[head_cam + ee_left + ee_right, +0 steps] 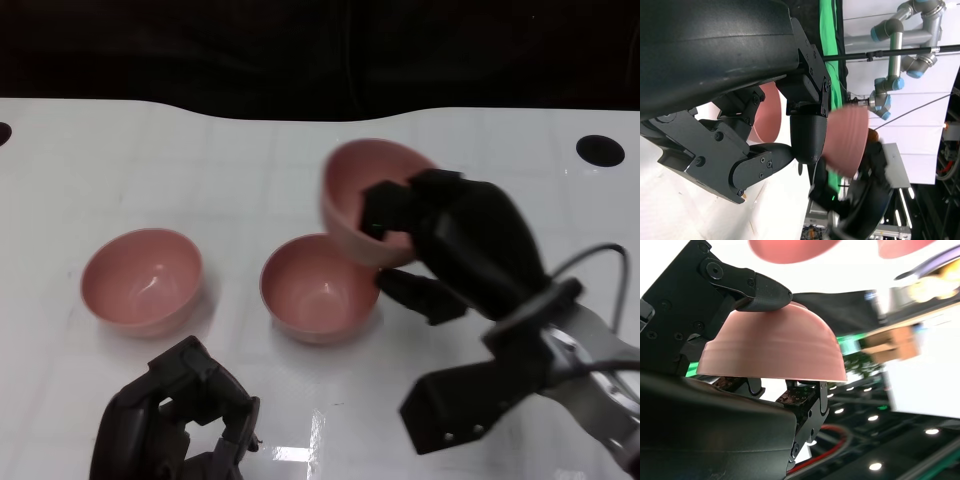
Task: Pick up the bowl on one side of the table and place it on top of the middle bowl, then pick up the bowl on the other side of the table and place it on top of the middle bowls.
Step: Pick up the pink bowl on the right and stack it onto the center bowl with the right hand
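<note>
The right hand [440, 245] holds a pink bowl, the lifted bowl [372, 200], off the table [250, 160]. Fingers reach over the bowl's rim into its hollow and another finger lies under its outer wall, so the bowl is clamped between them and tilted, its opening turned up and toward the table's right edge. In the right wrist view the same lifted bowl [775, 347] fills the middle of the picture, a black fingertip [765, 290] pressing its outer wall and other fingers at its rim.

There are three pink bowls in all. The middle bowl [318, 288] stands upright on the table, just beside and slightly under the lifted one; whether the two touch cannot be told. The left bowl [142, 280] stands upright nearer the table's left edge, well apart from the middle bowl. Both standing bowls hold nothing.

The left hand [180, 420] sits low by the table's near edge, in front of the left bowl and apart from it, its fingers curled inward on nothing. The left wrist view shows that hand's fingers [765, 160] close up, with the lifted bowl [847, 142] and the right hand [860, 200] beyond them.

Two black round holes mark the table, one near the far right corner [600, 150] and one at the left edge [3, 132]. A grey cable [590, 262] arcs above the right forearm [590, 380].
</note>
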